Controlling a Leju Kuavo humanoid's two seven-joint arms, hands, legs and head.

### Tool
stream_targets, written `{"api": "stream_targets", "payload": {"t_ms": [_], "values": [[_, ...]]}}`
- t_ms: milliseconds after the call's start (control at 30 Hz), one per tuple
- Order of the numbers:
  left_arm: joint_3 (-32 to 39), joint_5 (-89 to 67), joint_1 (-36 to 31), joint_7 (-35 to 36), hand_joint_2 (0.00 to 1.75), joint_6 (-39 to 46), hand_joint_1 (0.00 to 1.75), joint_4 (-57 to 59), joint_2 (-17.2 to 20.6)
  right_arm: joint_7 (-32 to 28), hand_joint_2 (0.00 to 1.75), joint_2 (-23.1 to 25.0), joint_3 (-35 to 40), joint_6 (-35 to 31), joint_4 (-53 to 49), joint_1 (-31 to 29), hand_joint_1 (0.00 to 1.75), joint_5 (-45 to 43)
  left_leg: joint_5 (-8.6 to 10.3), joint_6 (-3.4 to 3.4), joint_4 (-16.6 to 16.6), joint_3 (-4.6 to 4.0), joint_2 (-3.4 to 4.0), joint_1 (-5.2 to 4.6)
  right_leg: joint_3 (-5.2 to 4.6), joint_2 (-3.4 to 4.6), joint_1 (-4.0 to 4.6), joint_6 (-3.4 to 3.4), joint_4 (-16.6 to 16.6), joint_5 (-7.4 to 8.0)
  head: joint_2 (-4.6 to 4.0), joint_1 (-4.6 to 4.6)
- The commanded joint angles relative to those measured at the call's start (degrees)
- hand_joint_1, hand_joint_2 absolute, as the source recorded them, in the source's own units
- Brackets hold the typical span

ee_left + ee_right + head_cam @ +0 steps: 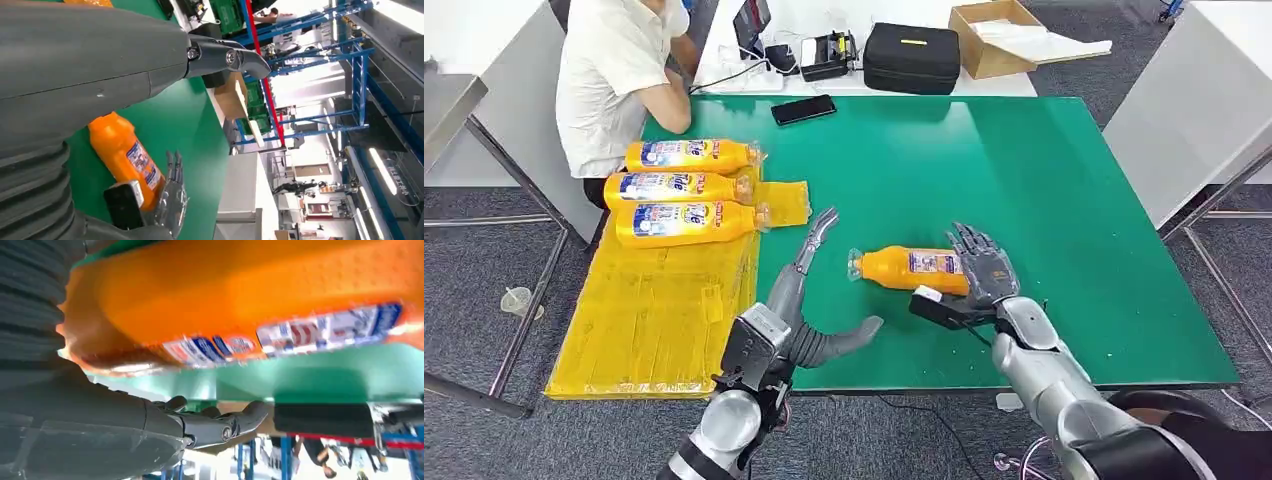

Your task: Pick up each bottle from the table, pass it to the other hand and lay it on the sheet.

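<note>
An orange bottle (909,268) (127,155) (250,295) lies on its side on the green table (1024,180), cap pointing towards the yellow sheet (654,320). My right hand (984,275) (172,200) is at the bottle's base end, fingers straight along its far side and the thumb (210,422) spread apart from it, not closed. My left hand (809,310) (100,65) hovers open a little left of the cap, fingers and thumb wide apart, holding nothing. Three more orange bottles (689,155) (674,187) (684,222) lie side by side at the sheet's far end.
A person in a white shirt (624,70) sits at the table's far left corner, close to the sheet. A black phone (804,109) lies on the far edge. Beyond it stand a black case (911,57) and a cardboard box (994,35).
</note>
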Motion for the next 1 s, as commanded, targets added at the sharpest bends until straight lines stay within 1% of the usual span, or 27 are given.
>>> {"api": "stream_targets", "payload": {"t_ms": [33,67,133,167,233,333,500,633,667,767,833,867,900,933,1000], "values": [[-1.2,0.8,-2.5,0.2,1.75,0.1,0.00,4.1,1.1,1.8,1.75,-1.0,2.0,11.1,8.5,-4.6,1.05,-1.7,-0.14,-0.01,0.0,0.25,0.13,0.02,0.26,0.03,0.07,-0.23,0.0,-0.11,0.00,0.02],[-1.3,0.9,-2.6,0.1,1.75,0.0,0.00,4.1,1.1,2.2,1.75,-1.3,1.8,13.0,8.8,-4.8,1.75,-2.2,-0.10,-0.01,0.0,0.22,0.11,0.01,0.22,0.02,0.05,-0.20,0.0,-0.08,0.00,-0.02],[-1.4,1.0,-2.7,0.1,1.75,-0.1,0.00,4.0,1.4,3.0,1.75,-2.0,1.9,15.7,9.8,-5.1,1.75,-2.5,-0.08,0.00,0.0,0.20,0.03,0.01,0.22,-0.05,0.05,-0.19,0.0,-0.08,0.00,0.02],[-1.4,1.0,-2.7,0.1,1.75,-0.1,0.00,4.0,1.4,3.0,1.75,-2.3,1.8,15.9,9.8,-5.0,1.75,-2.6,-0.03,-0.01,0.0,0.15,0.02,0.00,0.15,-0.04,0.03,-0.15,0.0,-0.04,0.00,0.00],[-1.4,1.1,-2.8,0.1,1.75,-0.3,0.00,4.0,1.5,3.7,1.75,-2.5,0.9,16.3,10.0,-4.5,1.75,-3.5,-0.12,-0.02,0.0,0.36,0.04,0.04,0.39,-0.08,0.10,-0.29,0.0,-0.12,0.00,-0.02],[-1.5,1.1,-2.7,0.1,1.75,-0.4,0.00,4.1,1.5,3.9,1.75,-2.8,0.5,16.0,10.0,-3.6,1.75,-3.9,0.00,-0.01,0.0,0.33,-0.10,0.04,0.35,-0.14,0.07,-0.17,-0.1,-0.05,0.00,0.02],[-1.5,1.1,-2.7,0.1,1.75,-0.4,0.00,4.1,1.5,3.9,1.75,-2.7,0.5,16.0,10.0,-3.6,1.75,-3.9,-0.03,-0.01,0.0,0.45,-0.05,0.06,0.48,-0.10,0.09,-0.18,-0.1,-0.05,0.00,0.00],[-1.5,1.1,-2.7,0.1,1.75,-0.6,0.00,4.0,1.6,3.7,1.75,-2.8,-0.5,17.4,10.0,-2.9,1.75,-5.2,-0.08,-0.02,0.0,0.59,-0.04,0.08,0.63,-0.14,0.14,-0.31,-0.1,-0.11,0.00,0.00],[-1.5,1.1,-2.6,0.1,1.75,-0.6,0.00,4.0,1.6,3.4,1.75,-2.8,-0.8,17.6,10.1,-2.7,1.75,-5.6,-0.03,-0.01,0.0,0.50,-0.09,0.05,0.54,-0.15,0.09,-0.21,-0.1,-0.07,0.00,0.00],[-1.5,1.1,-2.7,0.1,1.75,-0.8,0.00,4.2,1.6,1.1,1.75,-2.9,-3.4,18.9,9.6,-1.2,1.75,-8.9,-0.06,-0.01,0.0,0.59,-0.11,0.09,0.65,-0.20,0.14,-0.27,-0.1,-0.10,0.00,0.00],[-1.6,1.1,-2.8,0.1,1.75,-1.0,0.00,4.5,1.5,-2.7,1.75,-2.2,-8.0,21.8,9.0,0.0,1.75,-14.6,-0.05,-0.01,-0.1,0.61,-0.14,0.10,0.70,-0.24,0.16,-0.28,-0.2,-0.10,0.00,0.02],[-1.6,1.1,-2.8,0.1,1.75,-1.1,0.00,4.6,1.5,-3.3,1.75,-2.0,-8.8,22.3,8.7,0.2,1.75,-15.6,-0.03,-0.01,-0.1,0.59,-0.14,0.09,0.64,-0.20,0.13,-0.22,-0.2,-0.08,0.00,0.02],[-1.6,1.1,-2.7,0.1,1.75,-1.2,0.00,4.6,1.4,-3.9,1.75,-2.0,-8.7,21.4,8.0,0.6,1.75,-15.7,-0.02,0.00,-0.1,0.56,-0.13,0.09,0.60,-0.17,0.12,-0.17,-0.2,-0.06,0.00,0.02],[-1.5,1.7,-2.4,0.2,1.75,-1.5,0.00,4.5,1.2,-5.2,1.75,-1.6,-9.8,21.3,7.5,0.8,1.75,-17.2,-0.04,-0.01,-0.1,0.64,-0.13,0.11,0.69,-0.21,0.15,-0.25,-0.2,-0.08,0.00,0.00],[-0.9,4.1,-1.5,0.6,1.75,-2.8,0.00,4.0,0.9,-8.1,1.75,-0.7,-12.0,23.0,5.6,1.6,1.75,-20.7,-0.06,-0.02,-0.1,0.69,-0.07,0.12,0.72,-0.15,0.17,-0.26,-0.2,-0.07,0.00,0.02]]}}
